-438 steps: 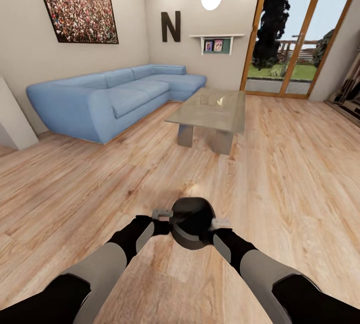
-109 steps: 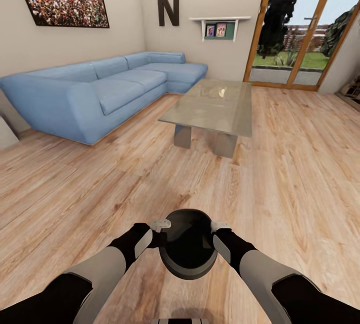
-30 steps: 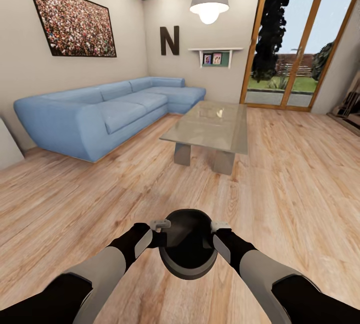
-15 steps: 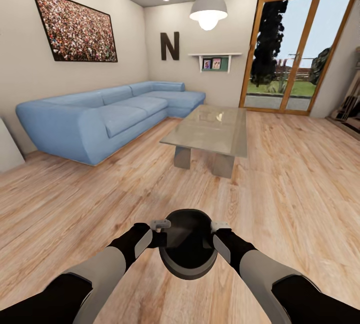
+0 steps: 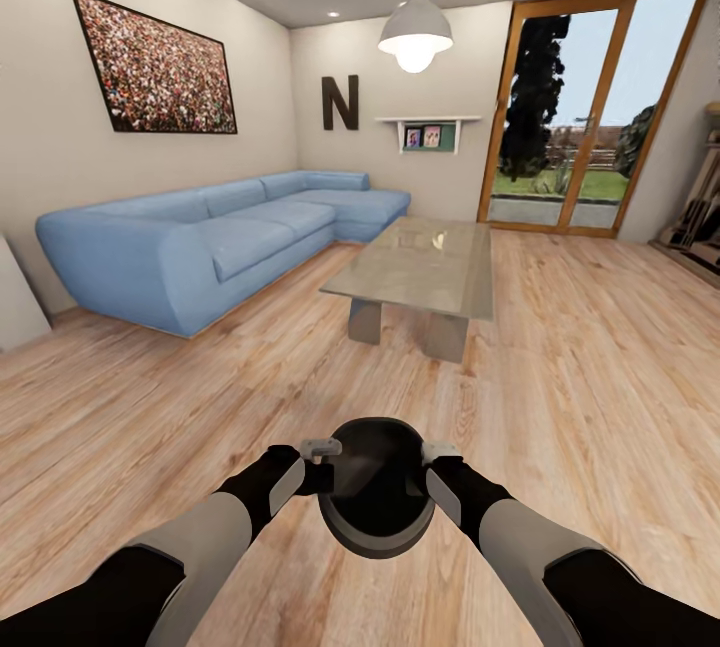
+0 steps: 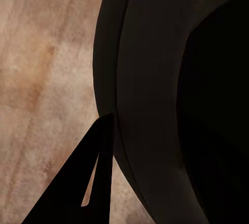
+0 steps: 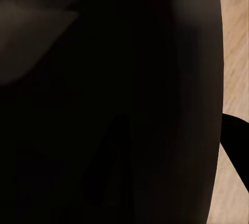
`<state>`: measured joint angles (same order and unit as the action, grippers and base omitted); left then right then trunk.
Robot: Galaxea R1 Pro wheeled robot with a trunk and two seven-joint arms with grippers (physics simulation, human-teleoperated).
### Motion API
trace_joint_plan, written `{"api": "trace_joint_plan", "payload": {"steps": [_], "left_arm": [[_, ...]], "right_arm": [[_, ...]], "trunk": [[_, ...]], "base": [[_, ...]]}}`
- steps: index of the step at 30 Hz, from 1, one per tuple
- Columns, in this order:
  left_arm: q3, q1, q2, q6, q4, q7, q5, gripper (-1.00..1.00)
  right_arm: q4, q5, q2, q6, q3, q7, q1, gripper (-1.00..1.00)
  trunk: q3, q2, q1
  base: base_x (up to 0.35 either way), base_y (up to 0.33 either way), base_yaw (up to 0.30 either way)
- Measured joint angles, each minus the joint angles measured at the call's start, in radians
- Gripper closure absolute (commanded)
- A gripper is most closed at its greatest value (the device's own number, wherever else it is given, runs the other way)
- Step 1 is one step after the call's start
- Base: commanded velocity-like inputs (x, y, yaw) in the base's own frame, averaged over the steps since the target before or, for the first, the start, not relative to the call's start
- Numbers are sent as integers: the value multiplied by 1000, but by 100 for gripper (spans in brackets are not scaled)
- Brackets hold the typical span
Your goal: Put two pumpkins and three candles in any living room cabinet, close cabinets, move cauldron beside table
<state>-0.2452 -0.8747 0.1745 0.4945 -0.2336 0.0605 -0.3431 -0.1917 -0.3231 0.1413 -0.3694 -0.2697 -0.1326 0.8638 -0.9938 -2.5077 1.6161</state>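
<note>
The left hand (image 5: 322, 449) and right hand (image 5: 441, 450) press opposite sides of the cauldron (image 5: 377, 498), carrying it between them. The coffee table (image 5: 417, 262) lies straight ahead, well apart, its long axis running away from the cauldron.

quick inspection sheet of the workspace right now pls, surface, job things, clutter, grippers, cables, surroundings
surface: wood floor, bare around the robot
job's things: cauldron held between both arms, mouth up, above the floor; table ahead, well apart from it, glass top bare
clutter: nothing seen
grippers: left gripper and right gripper press opposite sides of the cauldron rim; whether the jaws are shut cannot be told
cables: nothing seen
surroundings: blue sofa beside the table, hanging lamp, glass doors, wall picture, letter N, wall shelf
</note>
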Motion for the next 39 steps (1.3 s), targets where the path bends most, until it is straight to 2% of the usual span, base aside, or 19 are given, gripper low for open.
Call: {"api": "trace_joint_plan", "payload": {"steps": [39], "left_arm": [[0,0,0,0,0,0,0,100]], "right_arm": [[0,-1,0,0,0,0,0,100]], "trunk": [[62,0,0]], "base": [[0,0,0]]}}
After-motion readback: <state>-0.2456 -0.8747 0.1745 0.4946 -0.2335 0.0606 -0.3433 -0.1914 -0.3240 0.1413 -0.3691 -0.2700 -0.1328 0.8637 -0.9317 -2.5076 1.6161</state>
